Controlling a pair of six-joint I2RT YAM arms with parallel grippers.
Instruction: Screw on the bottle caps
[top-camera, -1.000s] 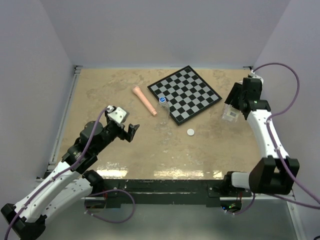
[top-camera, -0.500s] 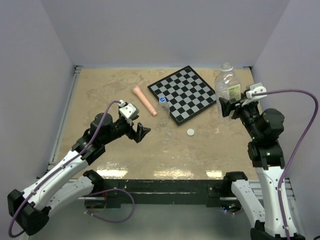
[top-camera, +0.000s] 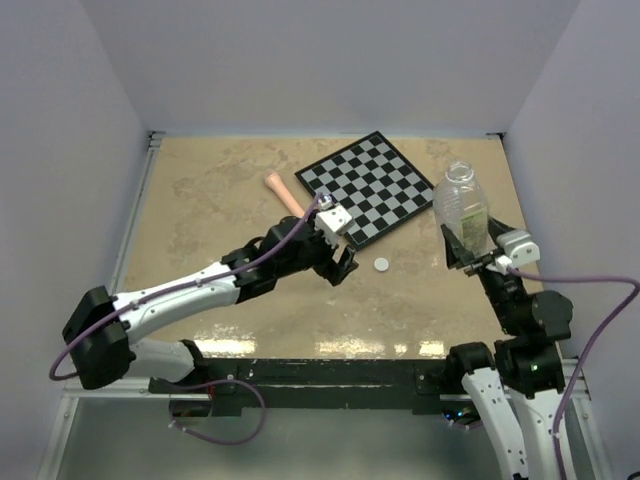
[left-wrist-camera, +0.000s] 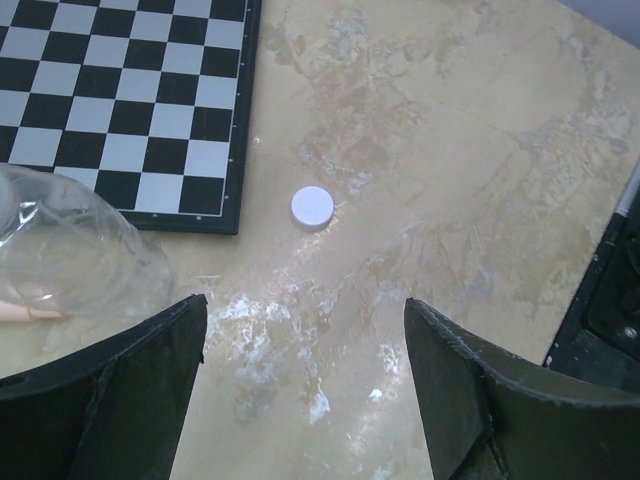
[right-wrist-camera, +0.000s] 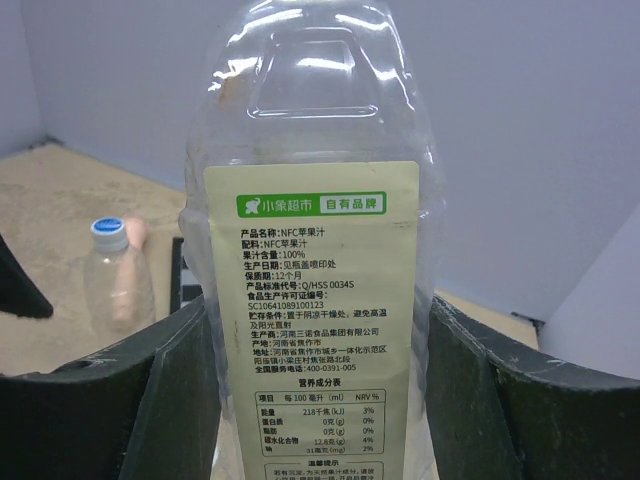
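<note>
The white cap (top-camera: 381, 264) lies flat on the counter (top-camera: 220, 200), just beside the near edge of the chessboard (top-camera: 372, 185) and not touching it. The blue cap (right-wrist-camera: 108, 229) sits on top of the small bottle (right-wrist-camera: 115, 285), which stands upright beside the board; whether it is screwed tight I cannot tell. The big bottle (top-camera: 462, 205) is held up in the air over the right side of the counter, and the right hand (top-camera: 470, 258) pinches it from both sides. The left hand (left-wrist-camera: 305, 305) hovers over the counter with fingers spread wide and nothing between them. The white cap is just ahead of it and the small bottle is beside one finger. A pink stick (top-camera: 280, 190) lies left of the board.
</note>
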